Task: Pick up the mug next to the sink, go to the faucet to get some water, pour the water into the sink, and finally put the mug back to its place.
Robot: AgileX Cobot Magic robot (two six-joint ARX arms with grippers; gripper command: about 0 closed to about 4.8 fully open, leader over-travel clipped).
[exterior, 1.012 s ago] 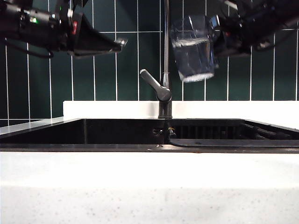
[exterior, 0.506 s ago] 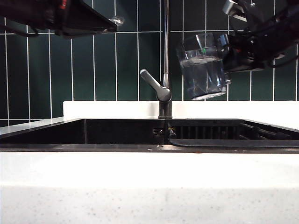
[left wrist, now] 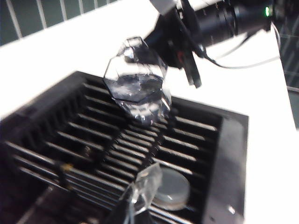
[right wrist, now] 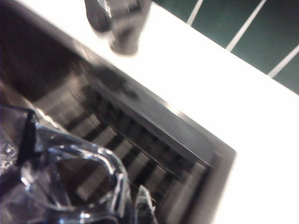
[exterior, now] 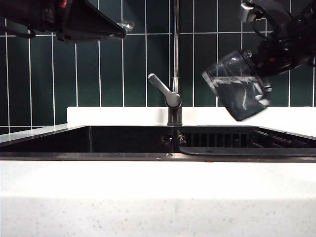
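Observation:
The clear faceted mug (exterior: 237,92) hangs tilted over the right, ribbed part of the black sink (exterior: 148,156), its mouth leaning toward the faucet (exterior: 175,59). Water sloshes inside it, and I see no stream leaving it. My right gripper (exterior: 259,66) is shut on the mug's upper side. In the left wrist view the mug (left wrist: 138,84) floats above the rack. The right wrist view shows its handle up close. My left gripper (exterior: 123,27) is shut and empty, high up left of the faucet pipe; its clear fingertips (left wrist: 145,191) meet.
The faucet's lever handle (exterior: 162,89) angles up to the left above its dark base (exterior: 174,116). A round grey drain plug (left wrist: 172,189) lies on the rack bars (left wrist: 93,140). White speckled counter (exterior: 158,197) runs along the front, and a green tiled wall (exterior: 123,74) stands behind.
The right gripper has carried the mug right and downward from the faucet pipe and tilted it further. The left gripper has shifted a little at about the same height.

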